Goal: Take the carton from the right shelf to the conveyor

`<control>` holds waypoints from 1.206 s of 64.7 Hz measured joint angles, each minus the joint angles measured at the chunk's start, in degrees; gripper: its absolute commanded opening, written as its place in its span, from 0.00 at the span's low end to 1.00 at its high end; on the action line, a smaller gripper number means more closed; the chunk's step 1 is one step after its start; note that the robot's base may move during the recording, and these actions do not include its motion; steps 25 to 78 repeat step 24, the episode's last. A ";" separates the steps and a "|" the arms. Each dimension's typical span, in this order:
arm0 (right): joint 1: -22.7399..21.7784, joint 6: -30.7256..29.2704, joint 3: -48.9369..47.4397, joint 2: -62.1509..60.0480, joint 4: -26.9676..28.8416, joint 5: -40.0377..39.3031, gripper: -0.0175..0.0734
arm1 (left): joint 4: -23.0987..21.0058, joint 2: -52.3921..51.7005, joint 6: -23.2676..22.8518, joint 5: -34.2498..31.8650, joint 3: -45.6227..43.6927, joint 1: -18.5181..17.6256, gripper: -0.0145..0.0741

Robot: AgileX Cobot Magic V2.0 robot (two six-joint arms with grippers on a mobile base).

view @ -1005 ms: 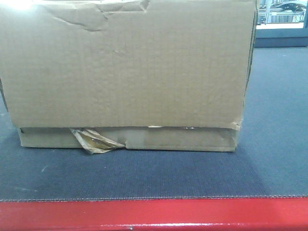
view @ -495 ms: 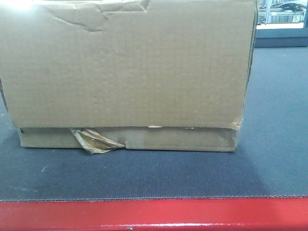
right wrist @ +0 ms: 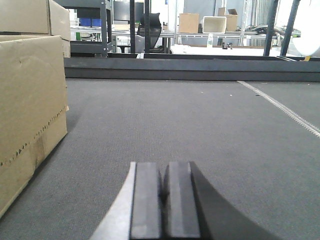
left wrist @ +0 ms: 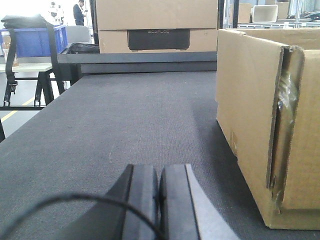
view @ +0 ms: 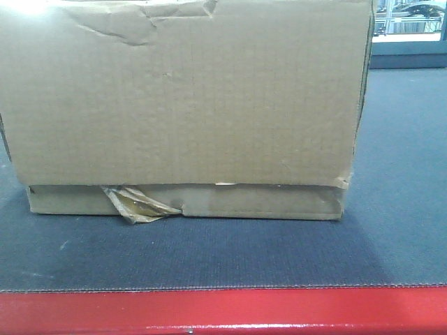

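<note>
A battered brown carton (view: pixel 185 105) sits on the dark grey conveyor (view: pixel 391 209), just behind the belt's glossy red front edge, its lower flap torn and crumpled left of the middle. The left pincer (left wrist: pixel 159 192) rests low over the belt with its two pads pressed together and nothing between them, the carton just to its right. The right pincer (right wrist: pixel 164 197) is likewise closed and empty, the carton to its left.
</note>
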 measured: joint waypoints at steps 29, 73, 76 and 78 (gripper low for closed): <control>0.00 0.00 0.00 0.00 0.03 0.00 0.13 | 0.00 0.00 0.00 0.00 0.00 0.00 0.18; 0.00 0.00 0.00 0.00 0.03 0.00 0.13 | 0.00 0.00 0.00 0.00 0.00 0.00 0.18; 0.00 0.00 0.00 0.00 0.03 0.00 0.13 | 0.00 0.00 0.00 0.00 0.00 0.00 0.18; 0.00 0.00 0.00 0.00 0.03 0.00 0.13 | 0.00 0.00 0.00 0.00 0.00 0.00 0.18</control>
